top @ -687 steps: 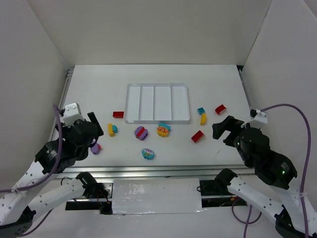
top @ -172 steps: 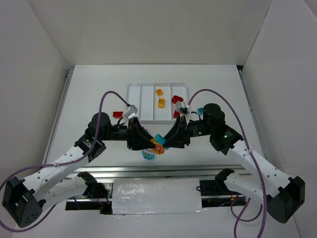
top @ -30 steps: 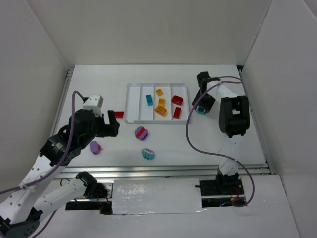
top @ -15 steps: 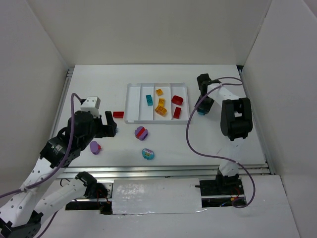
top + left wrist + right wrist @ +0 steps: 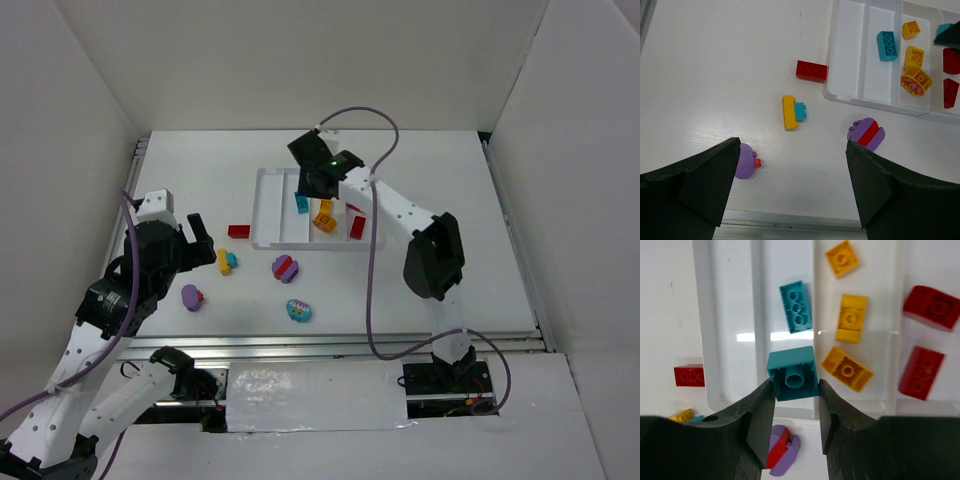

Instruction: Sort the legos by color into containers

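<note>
Teal square plastic brick point(image 5: 792, 372) is getting pinched tight between the right gripper point(image 5: 794, 387) fingers, hanging just over the shallow white plastic tray point(image 5: 702, 315), above the compartment where another teal brick point(image 5: 796, 306) is lying. Left gripper point(image 5: 792, 150) is hovering with jaws spread wide over the table point(image 5: 715, 75), looking down at a red brick point(image 5: 811, 71) and a yellow-and-teal piece point(image 5: 792, 112) lying loose beside the tray

The white counter point(image 5: 440, 180) carries a shallow white tray point(image 5: 270, 212) near its middle. A red brick point(image 5: 239, 231) lies just beside the tray's near left corner. Nearer the arms, spread apart, lie a yellow-and-teal brick point(image 5: 226, 261), a purple-and-red round piece point(image 5: 285, 267), a purple piece with a red stud point(image 5: 191, 296) and a teal multicoloured round piece point(image 5: 298, 310).
</note>
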Available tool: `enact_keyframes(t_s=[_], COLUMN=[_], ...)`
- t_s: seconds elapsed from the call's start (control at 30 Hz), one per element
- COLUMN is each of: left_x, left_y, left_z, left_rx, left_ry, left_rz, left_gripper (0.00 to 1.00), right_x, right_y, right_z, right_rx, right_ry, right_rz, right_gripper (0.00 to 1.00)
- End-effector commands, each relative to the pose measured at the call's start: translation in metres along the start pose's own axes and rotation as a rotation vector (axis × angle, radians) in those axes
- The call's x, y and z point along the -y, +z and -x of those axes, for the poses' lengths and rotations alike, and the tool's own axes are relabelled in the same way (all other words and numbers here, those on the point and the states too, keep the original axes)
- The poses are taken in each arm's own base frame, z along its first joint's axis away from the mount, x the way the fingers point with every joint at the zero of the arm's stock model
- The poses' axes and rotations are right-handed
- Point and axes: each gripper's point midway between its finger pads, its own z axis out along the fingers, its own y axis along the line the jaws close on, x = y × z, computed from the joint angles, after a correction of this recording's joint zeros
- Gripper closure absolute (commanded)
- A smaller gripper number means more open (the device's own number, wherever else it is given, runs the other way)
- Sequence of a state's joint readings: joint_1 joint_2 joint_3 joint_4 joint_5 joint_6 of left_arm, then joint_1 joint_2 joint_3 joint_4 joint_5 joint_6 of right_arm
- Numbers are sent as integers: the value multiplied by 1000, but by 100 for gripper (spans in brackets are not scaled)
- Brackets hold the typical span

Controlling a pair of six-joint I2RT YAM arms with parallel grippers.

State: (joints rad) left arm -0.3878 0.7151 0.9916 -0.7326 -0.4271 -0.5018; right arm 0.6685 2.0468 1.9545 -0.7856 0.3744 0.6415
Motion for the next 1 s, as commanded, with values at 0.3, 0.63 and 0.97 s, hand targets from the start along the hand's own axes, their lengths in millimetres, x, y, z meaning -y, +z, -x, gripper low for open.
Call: enact_keyframes(t_s=[0.3,0.63,0.97], left_x=[0,1,-16], left_y=[7,10,-5], left_z=[0,-2,11], left_rx=[-1,-12,75], left_ry=[-10,-4,-74], left_rz=[13,16,71], left_gripper=[0,0,0], right_x=[-50,-60,-52], right_y=[54,8,-96], right_z=[-50,-42,-188], right_rx=[-80,-44,-105], right_ry=[-92,-169,-740], right_rz=[34,112,549], right_gripper=[83,11,11])
